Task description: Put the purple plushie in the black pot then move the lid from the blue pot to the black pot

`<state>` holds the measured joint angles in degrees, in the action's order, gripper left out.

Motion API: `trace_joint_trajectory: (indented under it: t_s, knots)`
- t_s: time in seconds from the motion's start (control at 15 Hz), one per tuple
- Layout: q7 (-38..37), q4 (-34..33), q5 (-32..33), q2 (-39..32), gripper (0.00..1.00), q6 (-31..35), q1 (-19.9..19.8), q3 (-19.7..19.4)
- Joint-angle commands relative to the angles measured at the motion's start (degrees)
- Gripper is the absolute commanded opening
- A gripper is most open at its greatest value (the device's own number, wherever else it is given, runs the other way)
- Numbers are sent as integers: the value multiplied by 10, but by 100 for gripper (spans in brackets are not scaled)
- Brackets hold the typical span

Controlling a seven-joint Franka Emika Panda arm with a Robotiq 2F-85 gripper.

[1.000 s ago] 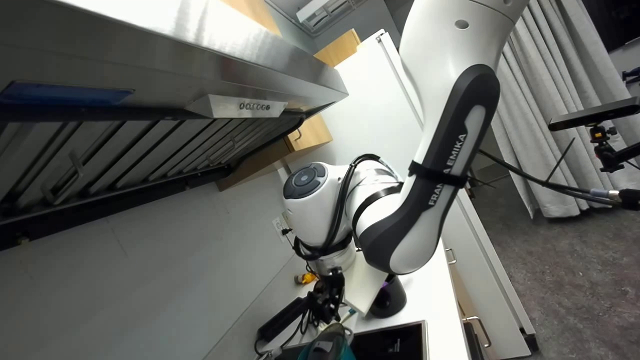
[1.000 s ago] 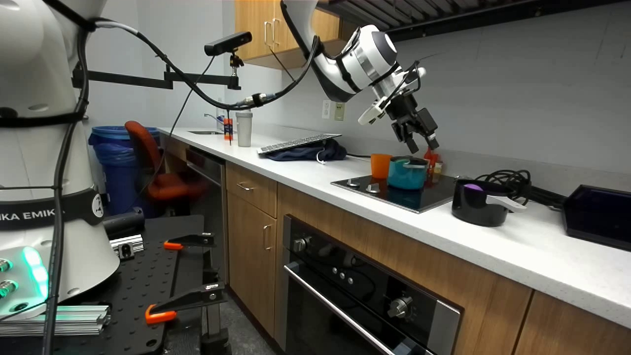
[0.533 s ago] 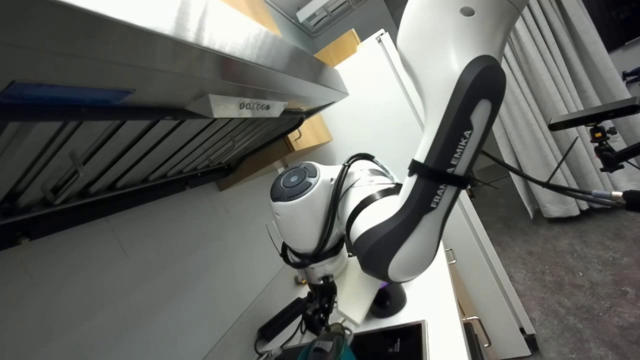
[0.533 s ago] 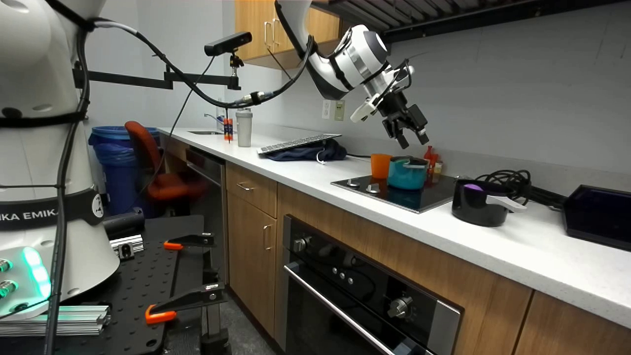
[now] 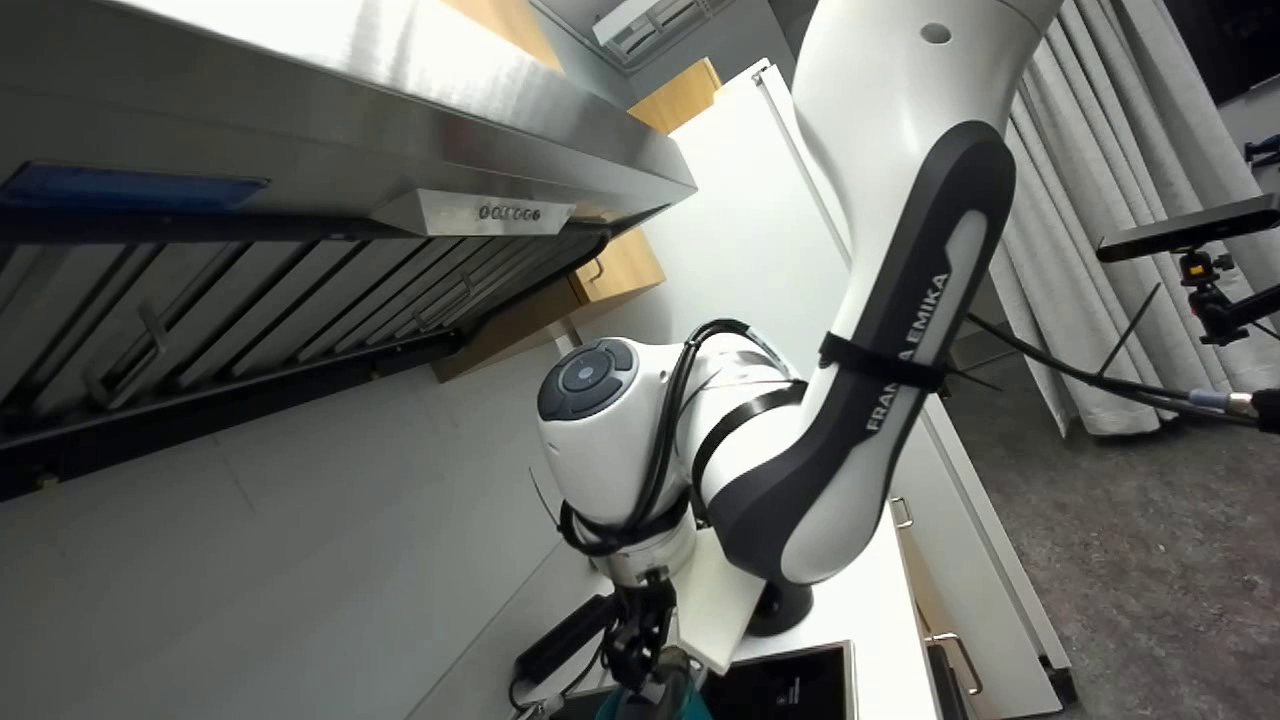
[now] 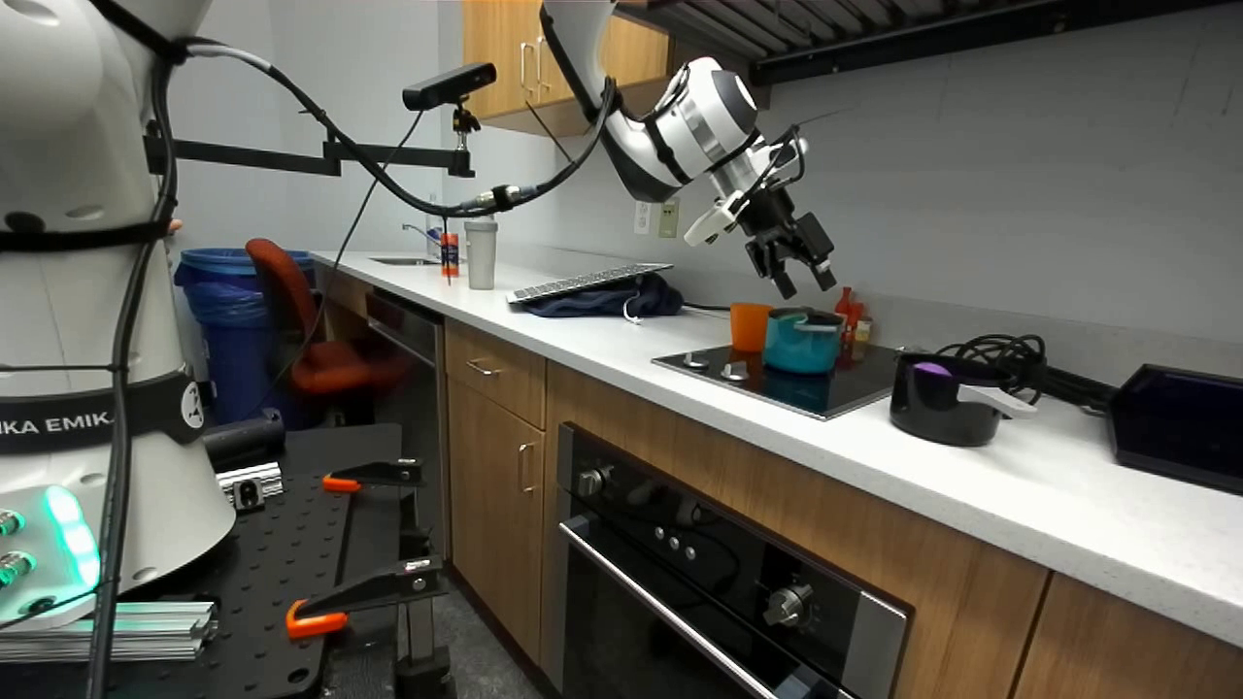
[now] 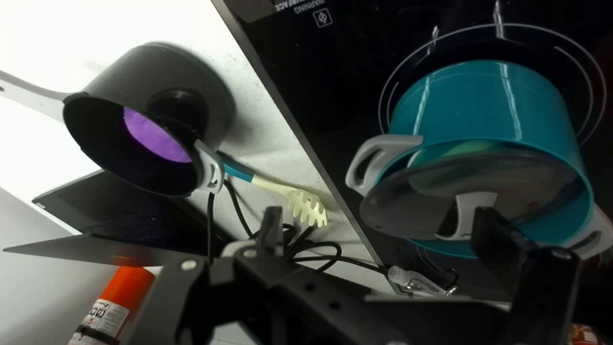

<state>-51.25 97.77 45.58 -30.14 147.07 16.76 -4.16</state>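
Gripper [image 6: 805, 284] angled downward, fingers [image 7: 500, 242] apart

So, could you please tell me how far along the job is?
Done: the purple plushie is in the black pot. In hand: nothing held; the gripper is open near the lid. Left: the lid, askew on the blue pot, must go onto the black pot.

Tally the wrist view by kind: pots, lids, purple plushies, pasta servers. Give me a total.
Pots: 2, the black pot and the blue pot
Lid: 1, on the blue pot
Purple plushie: 1, inside the black pot
Pasta server: 1, partly hidden by the black pot
Total: 5
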Motion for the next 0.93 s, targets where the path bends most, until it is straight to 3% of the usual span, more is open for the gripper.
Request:
trace_joint_trajectory:
  t_s: [0.0,0.87]
  knots:
    - [22,-23,-5,-18,100,0,2,5]
    - [55,-86,-26,-66,95,-11,16,14]
